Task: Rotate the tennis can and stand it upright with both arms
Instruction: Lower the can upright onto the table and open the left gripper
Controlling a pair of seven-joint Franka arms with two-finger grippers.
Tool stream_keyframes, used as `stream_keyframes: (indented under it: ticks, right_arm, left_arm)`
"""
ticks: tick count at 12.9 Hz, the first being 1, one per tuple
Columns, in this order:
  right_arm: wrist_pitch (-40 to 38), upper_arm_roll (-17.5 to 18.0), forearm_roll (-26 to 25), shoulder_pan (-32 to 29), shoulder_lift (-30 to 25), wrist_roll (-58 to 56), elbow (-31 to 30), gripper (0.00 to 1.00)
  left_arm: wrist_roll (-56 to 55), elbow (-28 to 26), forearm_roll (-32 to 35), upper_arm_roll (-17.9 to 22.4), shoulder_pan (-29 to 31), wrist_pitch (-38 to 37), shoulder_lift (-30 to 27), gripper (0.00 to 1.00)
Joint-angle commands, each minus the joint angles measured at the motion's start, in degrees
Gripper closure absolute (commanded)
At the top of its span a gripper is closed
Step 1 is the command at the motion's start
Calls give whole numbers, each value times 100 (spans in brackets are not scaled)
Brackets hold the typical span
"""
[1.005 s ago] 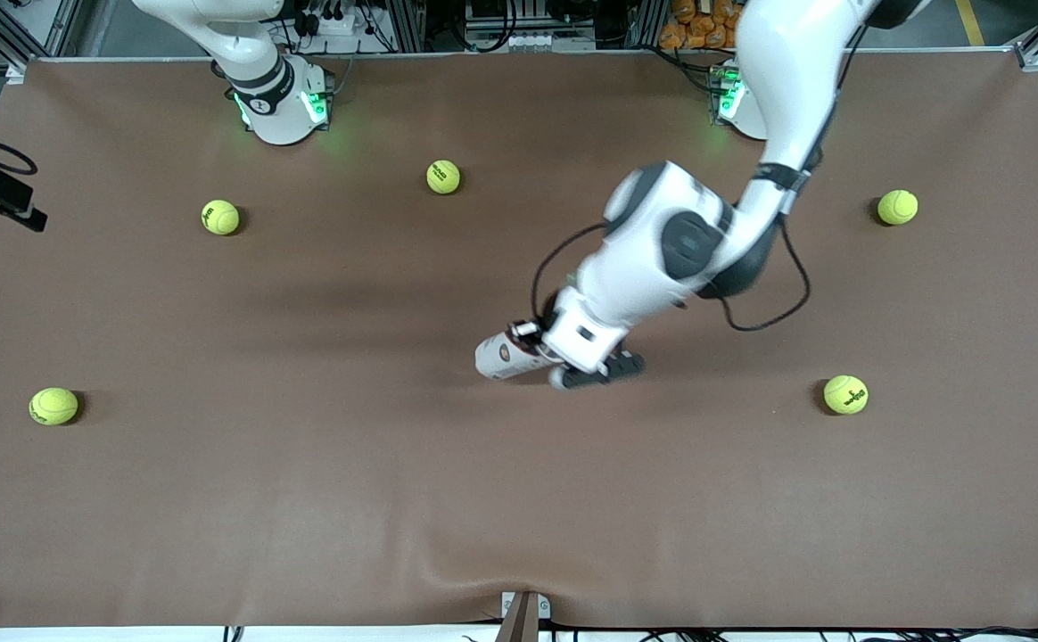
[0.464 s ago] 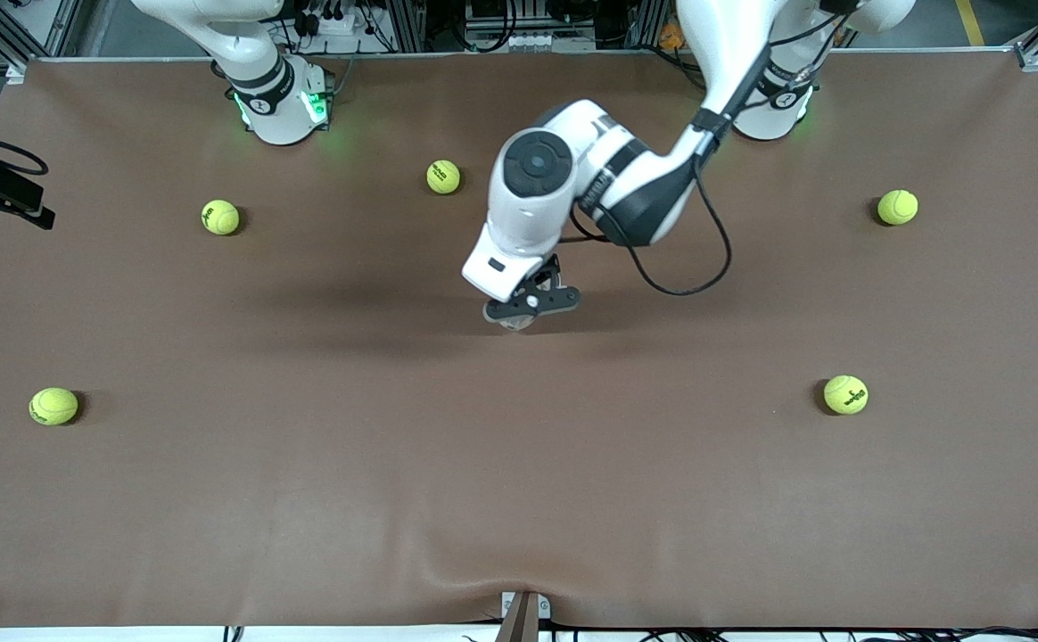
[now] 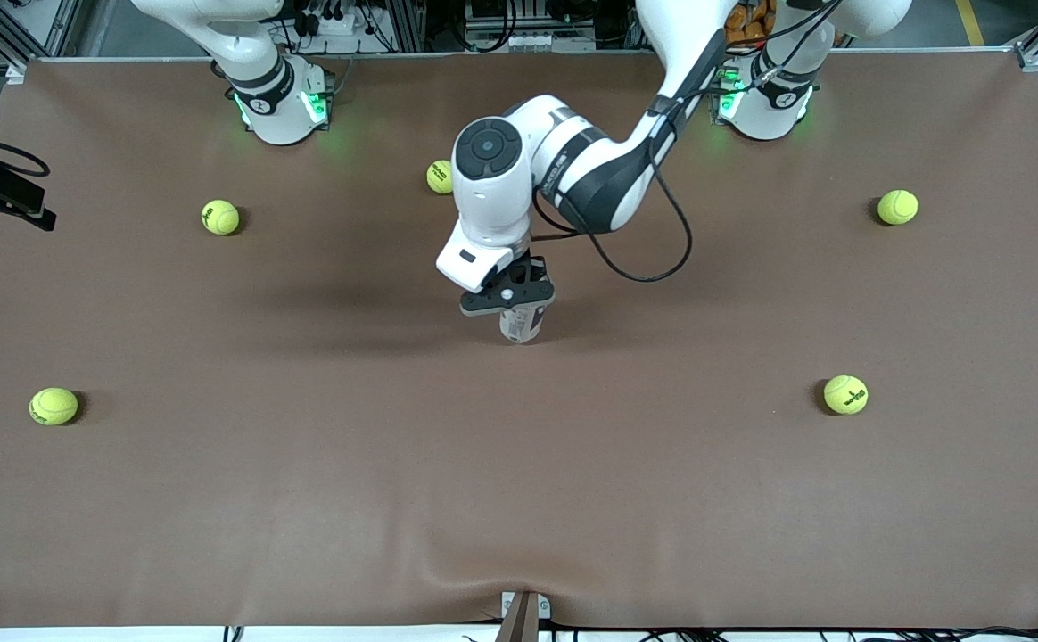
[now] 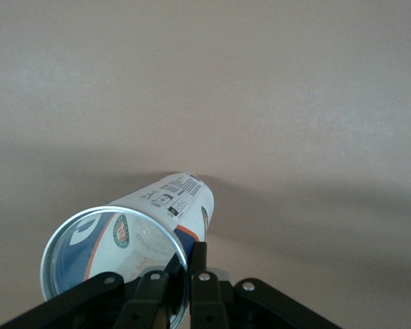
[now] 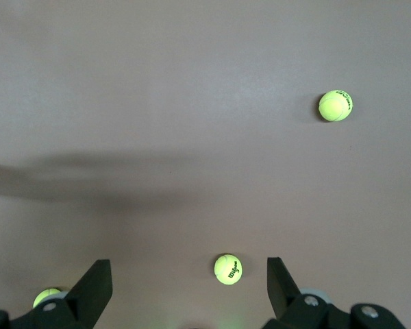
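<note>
The right gripper waits high near its base, over the right arm's end of the desk, fingers spread wide and holding nothing. At mid-desk the left gripper has its fingers pinched on the silvery rim of the tennis can, which looks close to upright with its closed end down on the desk. To do this step well, I judge, lower the can until its base sits flat, keep the grip steady, and let go only when nothing tips.

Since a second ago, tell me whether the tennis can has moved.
Yes. The tennis can, shut in the left gripper, moved toward the tennis ball near the robots' bases.
</note>
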Motion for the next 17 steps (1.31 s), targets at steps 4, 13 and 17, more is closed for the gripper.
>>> stream_keyframes:
  ticks: [4,13,17]
  right_arm:
    - [6,-35,-23,39,3,48,9,0]
    - [-20,-18,-67,171,20,56,0,0]
    - [-29,-27,-67,162,20,48,0,0]
  left_arm:
    - [282,290,123,24,-77,107,144,0]
    - [317,264,-289,42,773,-523,-1365,0]
    - [1623,18,-264,86,1757,-1918,-2596,0]
